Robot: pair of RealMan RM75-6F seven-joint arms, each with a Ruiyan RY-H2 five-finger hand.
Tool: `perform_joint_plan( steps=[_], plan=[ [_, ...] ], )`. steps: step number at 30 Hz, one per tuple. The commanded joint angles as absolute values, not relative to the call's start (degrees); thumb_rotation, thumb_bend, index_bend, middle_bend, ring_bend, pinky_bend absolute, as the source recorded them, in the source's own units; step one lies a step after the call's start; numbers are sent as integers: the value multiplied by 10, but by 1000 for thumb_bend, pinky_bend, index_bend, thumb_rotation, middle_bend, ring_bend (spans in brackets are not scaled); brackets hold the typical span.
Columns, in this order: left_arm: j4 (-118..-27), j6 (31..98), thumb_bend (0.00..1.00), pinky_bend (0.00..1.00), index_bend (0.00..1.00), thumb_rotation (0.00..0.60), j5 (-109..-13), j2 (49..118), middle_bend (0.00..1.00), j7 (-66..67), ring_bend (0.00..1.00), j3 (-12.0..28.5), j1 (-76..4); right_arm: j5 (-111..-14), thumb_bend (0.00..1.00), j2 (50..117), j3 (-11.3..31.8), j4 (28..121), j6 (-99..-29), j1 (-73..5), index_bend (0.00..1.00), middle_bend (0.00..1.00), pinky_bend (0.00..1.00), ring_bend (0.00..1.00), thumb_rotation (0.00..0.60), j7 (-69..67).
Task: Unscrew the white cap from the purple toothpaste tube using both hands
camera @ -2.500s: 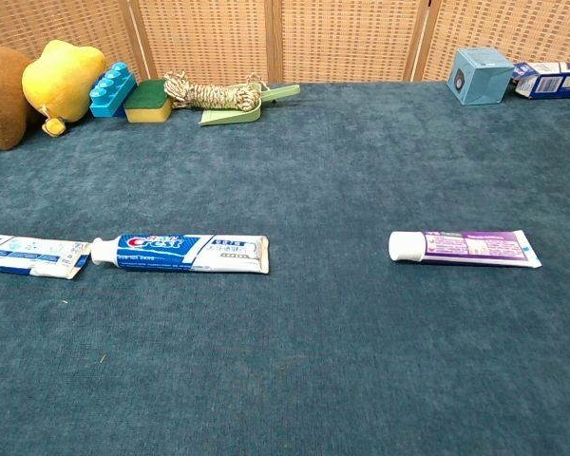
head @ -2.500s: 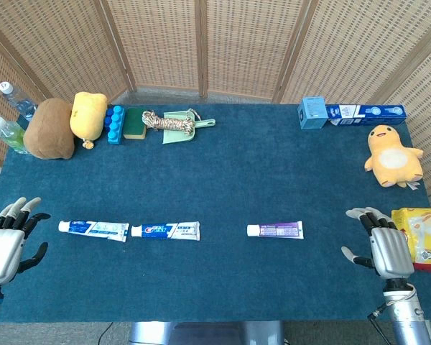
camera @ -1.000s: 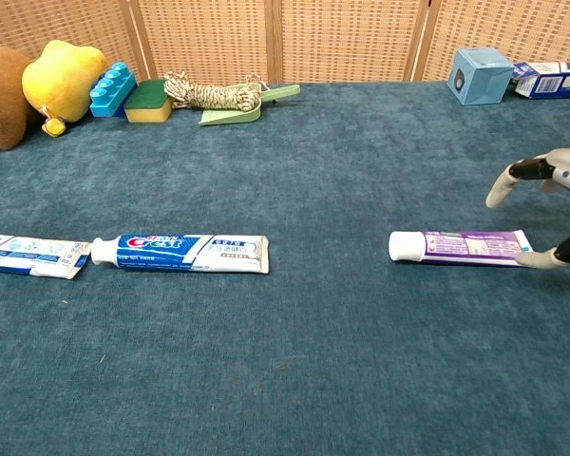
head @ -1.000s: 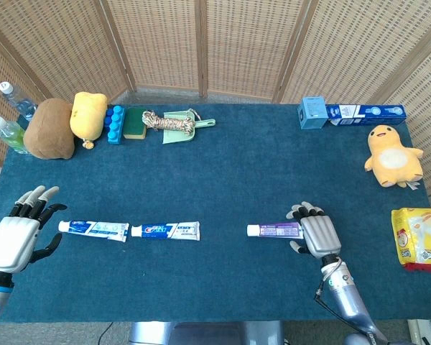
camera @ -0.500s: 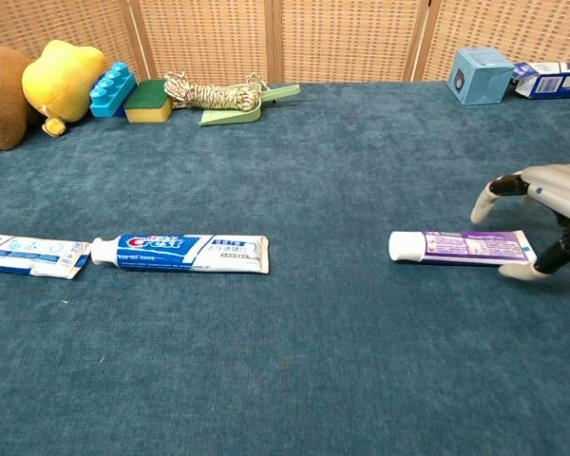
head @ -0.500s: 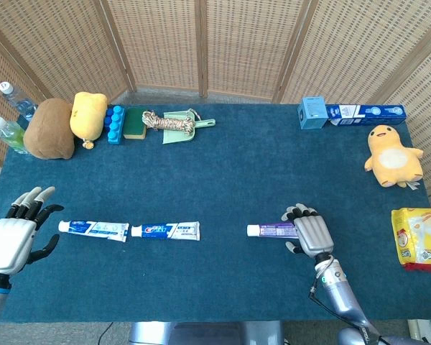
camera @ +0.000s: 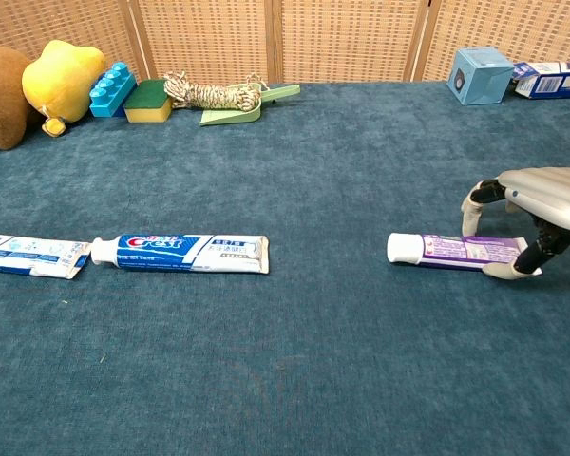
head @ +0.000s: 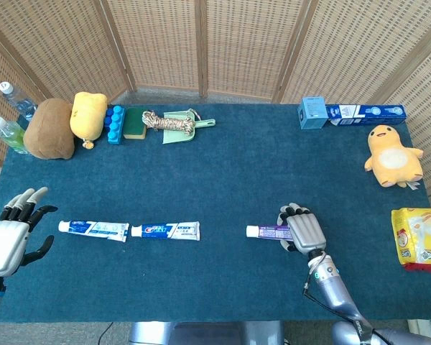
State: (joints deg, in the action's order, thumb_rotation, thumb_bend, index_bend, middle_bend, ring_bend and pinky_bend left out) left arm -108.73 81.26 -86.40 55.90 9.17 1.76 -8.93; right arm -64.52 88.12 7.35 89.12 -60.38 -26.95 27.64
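Observation:
The purple toothpaste tube [head: 269,231] [camera: 446,250] lies flat on the blue table cloth, its white cap [head: 253,231] [camera: 400,248] pointing to the left. My right hand [head: 305,231] [camera: 537,204] arches over the tube's tail end. Its fingers [camera: 470,220] come down on the far side and the thumb [camera: 506,271] presses the near edge, so it grips the tube on the table. The cap is uncovered. My left hand [head: 11,233] hovers open at the far left edge, fingers spread, far from the tube, and shows only in the head view.
Two blue-and-white toothpaste tubes [head: 93,228] [head: 165,230] lie in a row left of centre. A yellow plush [head: 391,154] and a snack packet [head: 419,238] sit at the right edge. Toys, a sponge, rope and boxes line the back edge.
My right hand came in from the right edge, slid left over the tube's tail and curled its fingers down around it. The tube barely moved. The left hand drifted a little.

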Motion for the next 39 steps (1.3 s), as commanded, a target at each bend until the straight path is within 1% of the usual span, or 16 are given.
perform_joint_plan(
  steps=[1, 4, 7, 9, 12, 15, 20, 24, 30, 34, 39],
  plan=[
    [-1087, 816, 343, 86, 250, 600, -864, 558, 67, 90, 33, 17, -87, -636, 310, 884, 73, 893, -597, -277, 500, 262, 285, 169, 600, 287],
    [-1086, 821, 342, 86, 247, 600, -865, 557, 65, 87, 30, 15, -83, -628, 349, 887, 74, 893, -593, -284, 559, 297, 333, 205, 600, 297],
    [-1086, 824, 343, 86, 245, 600, -867, 554, 64, 84, 26, 14, -80, -624, 405, 889, 76, 897, -589, -290, 649, 391, 415, 303, 600, 295],
    [-1086, 830, 343, 85, 243, 600, -869, 553, 63, 81, 24, 13, -76, -625, 450, 887, 80, 900, -586, -293, 704, 469, 495, 394, 600, 284],
    [-1086, 834, 341, 85, 241, 600, -871, 551, 63, 78, 23, 12, -73, -630, 503, 880, 82, 901, -581, -296, 762, 540, 581, 482, 600, 265],
    [-1087, 836, 342, 84, 239, 600, -873, 550, 63, 76, 23, 11, -71, -636, 537, 872, 84, 903, -579, -296, 811, 590, 640, 539, 600, 239],
    [-1091, 840, 342, 85, 233, 600, -879, 550, 63, 76, 21, 12, -70, -648, 567, 852, 84, 915, -572, -295, 850, 627, 698, 587, 600, 197],
    [-1094, 836, 342, 84, 227, 600, -881, 551, 63, 79, 21, 11, -71, -649, 576, 835, 90, 926, -550, -293, 865, 643, 739, 618, 600, 131],
    [-1101, 828, 341, 86, 227, 600, -881, 547, 64, 87, 21, 13, -77, -668, 580, 799, 98, 939, -513, -289, 870, 659, 756, 636, 600, 8],
    [-1108, 816, 342, 96, 230, 600, -879, 545, 74, 90, 36, 17, -86, -689, 580, 764, 105, 951, -486, -283, 871, 673, 768, 654, 600, -98],
    [-1114, 797, 342, 111, 234, 600, -872, 548, 87, 94, 58, 23, -100, -727, 582, 733, 108, 955, -472, -275, 870, 682, 773, 670, 600, -206]
  ],
)
